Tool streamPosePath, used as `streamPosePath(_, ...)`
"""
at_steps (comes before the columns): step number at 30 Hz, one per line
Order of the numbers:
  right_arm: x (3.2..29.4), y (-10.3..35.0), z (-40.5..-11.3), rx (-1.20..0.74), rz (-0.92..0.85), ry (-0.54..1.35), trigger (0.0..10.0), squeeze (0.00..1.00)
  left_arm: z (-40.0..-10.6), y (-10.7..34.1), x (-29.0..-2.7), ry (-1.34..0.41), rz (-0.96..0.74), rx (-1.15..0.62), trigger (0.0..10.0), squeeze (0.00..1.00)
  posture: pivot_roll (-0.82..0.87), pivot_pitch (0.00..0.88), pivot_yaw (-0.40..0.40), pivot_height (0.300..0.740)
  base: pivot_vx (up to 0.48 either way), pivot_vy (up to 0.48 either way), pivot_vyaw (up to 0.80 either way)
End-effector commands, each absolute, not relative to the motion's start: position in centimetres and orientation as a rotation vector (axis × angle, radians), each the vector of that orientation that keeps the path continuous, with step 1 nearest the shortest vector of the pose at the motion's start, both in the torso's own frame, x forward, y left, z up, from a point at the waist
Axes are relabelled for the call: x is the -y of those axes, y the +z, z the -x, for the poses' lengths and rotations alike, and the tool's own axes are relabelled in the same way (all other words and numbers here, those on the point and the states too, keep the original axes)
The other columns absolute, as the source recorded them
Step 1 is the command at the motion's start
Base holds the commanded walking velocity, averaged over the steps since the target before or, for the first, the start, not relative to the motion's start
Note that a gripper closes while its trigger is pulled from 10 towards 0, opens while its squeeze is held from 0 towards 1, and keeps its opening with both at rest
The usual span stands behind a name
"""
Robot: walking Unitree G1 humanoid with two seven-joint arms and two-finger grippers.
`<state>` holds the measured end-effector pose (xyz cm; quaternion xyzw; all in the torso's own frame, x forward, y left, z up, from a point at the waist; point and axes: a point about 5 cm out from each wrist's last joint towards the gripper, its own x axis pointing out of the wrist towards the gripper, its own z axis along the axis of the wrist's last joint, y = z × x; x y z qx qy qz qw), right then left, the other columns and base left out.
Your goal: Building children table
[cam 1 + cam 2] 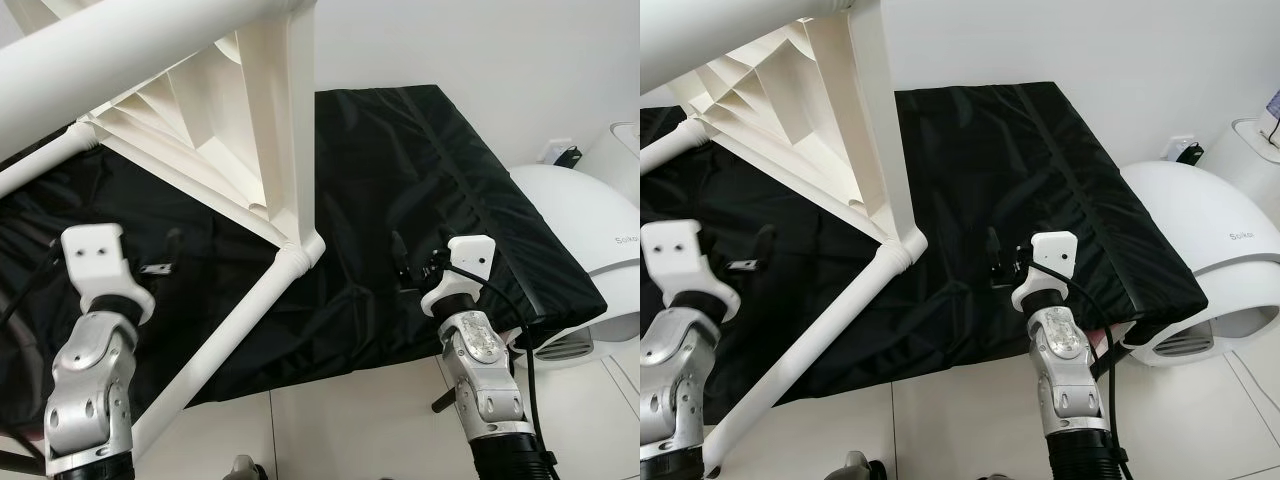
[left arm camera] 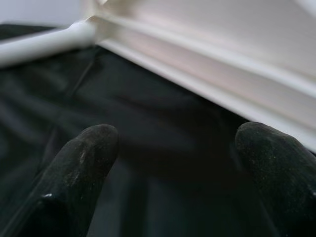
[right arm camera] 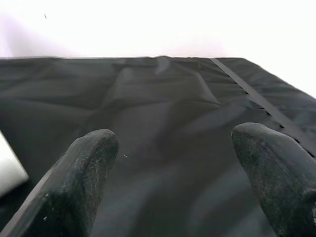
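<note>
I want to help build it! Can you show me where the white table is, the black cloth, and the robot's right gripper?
white table [image 1: 268,120], left eye view, on its upright leg.
black cloth [image 1: 400,160], left eye view, on a bare flat stretch.
right gripper [image 3: 170,173], right wrist view, midway between its two black fingers.

Quick headcount, nothing more:

- One white plastic table [image 1: 215,120], tipped up over the bed.
- Three white tube legs [image 1: 215,345] on it in view: one slanting down to the floor, one poking off to the left, one fat and blurry across the top corner.
- One black cover [image 1: 400,200] spread under everything.
- One white domed appliance [image 1: 580,235] off to the right, with one vent grille low on its side.
- One wall plug [image 1: 563,155] behind that.
- Two silver arms, so two grippers: left gripper [image 2: 177,148] and right gripper [image 3: 175,148], two black fingers each, four fingers total, both pairs spread apart.
- Two white wrist blocks [image 1: 93,255].
</note>
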<state>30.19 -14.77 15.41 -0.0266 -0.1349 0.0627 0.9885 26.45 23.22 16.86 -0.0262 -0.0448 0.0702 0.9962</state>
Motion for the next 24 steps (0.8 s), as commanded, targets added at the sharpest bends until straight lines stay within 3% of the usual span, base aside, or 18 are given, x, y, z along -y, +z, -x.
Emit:
streamPosePath(1,14.5,15.1,-30.4,0.266,0.07,0.144,10.0,0.0,-26.3,15.6,-22.6,0.151,0.066,0.07,10.0,0.0,0.06,0.128,-0.026,0.74,0.0,0.0,0.0)
streamPosePath(7,13.8,14.7,-30.7,0.248,0.076,0.189,10.0,0.0,-26.0,14.5,-20.2,0.138,0.058,0.071,10.0,0.0,0.06,0.113,-0.055,0.74,0.0,0.0,0.0)
streamPosePath(13,13.8,14.9,-30.7,0.263,0.077,0.206,10.0,0.0,-26.0,14.6,-19.4,0.091,0.011,0.106,10.0,0.0,0.06,0.108,-0.071,0.74,0.0,0.0,0.0)
streamPosePath(24,14.0,15.6,-31.3,0.302,0.079,0.222,10.0,0.0,-26.7,15.5,-20.4,0.06,-0.066,0.173,10.0,0.0,0.06,0.088,-0.083,0.74,0.0,0.0,0.0)
